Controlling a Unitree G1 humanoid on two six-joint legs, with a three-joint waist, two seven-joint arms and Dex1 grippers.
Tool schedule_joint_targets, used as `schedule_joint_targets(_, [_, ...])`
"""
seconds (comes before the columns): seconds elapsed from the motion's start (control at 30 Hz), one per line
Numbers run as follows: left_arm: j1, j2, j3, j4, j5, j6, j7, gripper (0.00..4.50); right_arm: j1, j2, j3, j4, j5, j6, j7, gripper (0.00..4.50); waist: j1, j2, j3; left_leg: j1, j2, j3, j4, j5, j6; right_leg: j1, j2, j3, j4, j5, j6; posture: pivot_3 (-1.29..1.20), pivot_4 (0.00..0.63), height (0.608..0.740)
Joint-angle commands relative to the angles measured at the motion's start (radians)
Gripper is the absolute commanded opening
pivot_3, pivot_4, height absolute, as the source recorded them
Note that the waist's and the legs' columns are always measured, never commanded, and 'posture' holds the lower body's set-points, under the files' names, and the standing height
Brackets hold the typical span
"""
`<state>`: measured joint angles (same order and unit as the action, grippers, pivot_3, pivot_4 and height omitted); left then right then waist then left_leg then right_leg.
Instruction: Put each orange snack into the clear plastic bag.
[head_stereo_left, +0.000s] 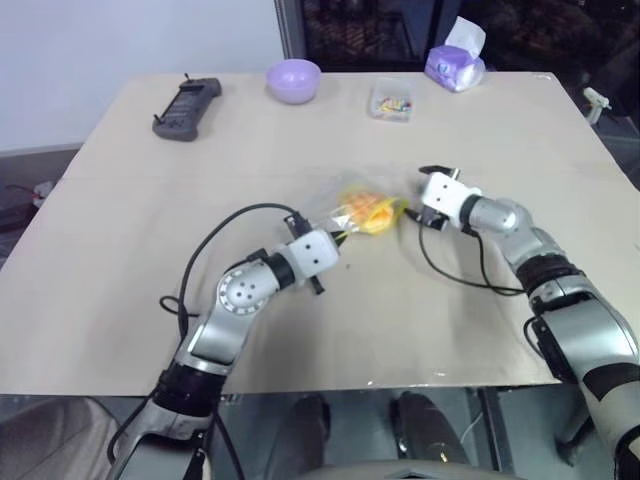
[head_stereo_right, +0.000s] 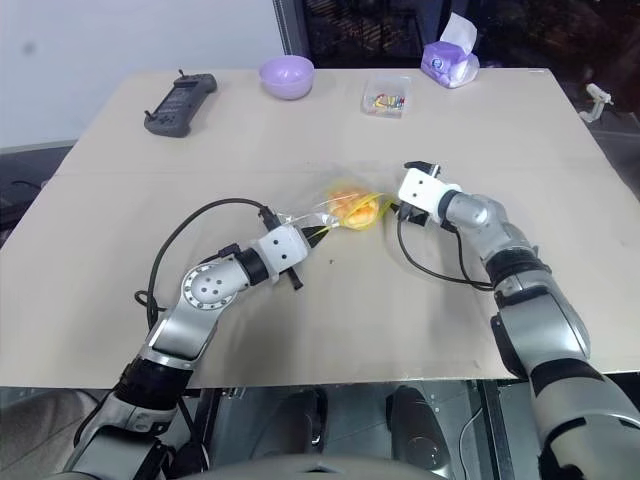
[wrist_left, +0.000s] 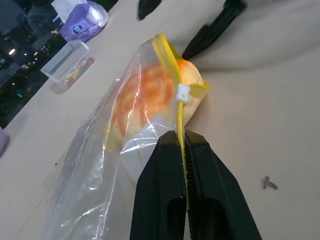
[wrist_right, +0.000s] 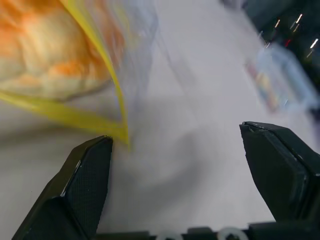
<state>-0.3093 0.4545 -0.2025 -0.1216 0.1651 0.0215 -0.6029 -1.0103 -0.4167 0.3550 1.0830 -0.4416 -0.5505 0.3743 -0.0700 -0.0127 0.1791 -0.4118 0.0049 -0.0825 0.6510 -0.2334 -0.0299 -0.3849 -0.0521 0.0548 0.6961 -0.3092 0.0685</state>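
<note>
orange snack (wrist_left: 150, 90) domed, inside clear plastic bag (wrist_left: 100, 165).

The clear plastic bag (head_stereo_left: 345, 212) with the orange snack (head_stereo_left: 368, 213) lay mid-table, hemmed by the left gripper (head_stereo_left: 338, 238) clamped on its seal and the right gripper (head_stereo_left: 408, 212), fingers wide, just beside it. Bare table (head_stereo_left: 150, 230) lay open around; the lavender bowl (head_stereo_left: 293, 80) and clear box (head_stereo_left: 391, 101) stood well apart.

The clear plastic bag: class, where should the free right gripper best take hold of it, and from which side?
Probably the yellow seal strip at the clear plastic bag's open mouth, coming from the robot's right. The left gripper already pinches the strip's other end, the bun bulges behind it, and the open right gripper faces that thin edge.
</note>
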Motion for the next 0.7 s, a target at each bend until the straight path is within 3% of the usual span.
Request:
schedule_joint_targets(0.03, [0.003, 0.002, 0.021, -0.036, -0.020, -0.005, 0.005, 0.00, -0.027, 0.012, 0.069, 0.040, -0.104, -0.070, -0.132, 4.42, 0.001, 0.000, 0.000, 0.000, 0.000, 0.000, 0.000, 0.000, 0.000, 0.000, 0.000, 0.000, 0.000, 0.000, 0.000, 0.00, 0.150, 0.740])
schedule_joint_targets(0.2, [0.002, 0.005, 0.018, -0.035, -0.020, -0.005, 0.009, 0.00, -0.070, 0.001, 0.204, 0.085, -0.294, -0.127, -0.366, 4.42, -0.001, 0.000, 0.000, 0.001, 0.000, 0.001, 0.000, 0.000, -0.001, 0.000, 0.000, 0.001, 0.000, 0.000, 0.000, 0.00, 0.150, 0.740])
schedule_joint_targets(0.3, [0.001, 0.003, 0.018, -0.035, -0.019, -0.004, 0.012, 0.00, -0.084, -0.003, 0.247, 0.114, -0.344, -0.151, -0.425, 3.60, 0.000, 0.000, 0.000, 0.001, 0.000, 0.000, 0.000, 0.000, -0.001, 0.000, 0.000, 0.001, 0.000, 0.000, 0.000, 0.00, 0.150, 0.740])
schedule_joint_targets(0.53, [0.002, 0.002, 0.016, -0.036, -0.017, -0.003, 0.015, 0.00, -0.094, -0.004, 0.275, 0.149, -0.378, -0.171, -0.476, 0.19, -0.001, 0.000, 0.000, 0.000, 0.000, 0.000, 0.000, 0.000, -0.001, 0.000, 0.000, 0.001, 0.000, 0.000, 0.000, 0.00, 0.150, 0.740])
schedule_joint_targets(0.7, [0.002, 0.007, 0.017, -0.035, -0.016, -0.004, 0.017, 0.00, -0.096, -0.007, 0.248, 0.155, -0.353, -0.167, -0.472, 0.09, 0.000, 0.000, 0.000, 0.001, 0.000, 0.000, 0.000, 0.000, 0.000, 0.000, 0.000, 0.001, 0.000, 0.000, 0.000, 0.00, 0.150, 0.740])
